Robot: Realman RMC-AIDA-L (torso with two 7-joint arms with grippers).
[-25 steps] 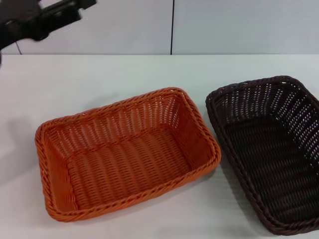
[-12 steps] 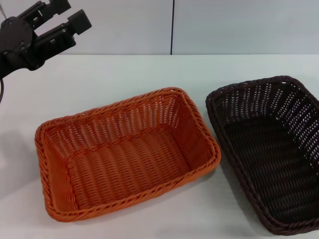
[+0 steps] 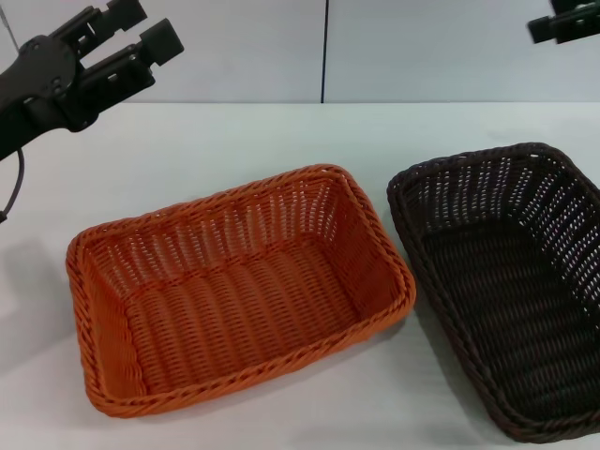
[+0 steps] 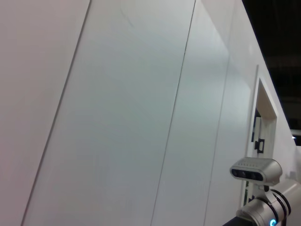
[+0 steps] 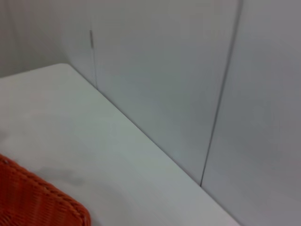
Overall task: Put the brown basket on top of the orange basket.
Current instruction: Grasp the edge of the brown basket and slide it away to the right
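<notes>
The orange basket [image 3: 239,291] and the brown basket [image 3: 511,286] sit side by side on the white table [image 3: 187,141], rims nearly touching. The left gripper [image 3: 139,30] hangs raised at far left, fingers apart, empty. The right gripper [image 3: 562,23] is barely visible at top right; its state cannot be told.

The head camera looks forward and down from above onto the white table [image 3: 281,131], near enough that the brown basket [image 3: 511,281] is cut by the frame's edge, with the wall [image 3: 422,47] behind. The left wrist camera faces away from the table, up along the panelled wall, catching another camera unit [image 4: 256,170] at the corner. The right wrist camera looks low across the table toward the wall. It shares the orange basket [image 5: 33,200] with the head view.
</notes>
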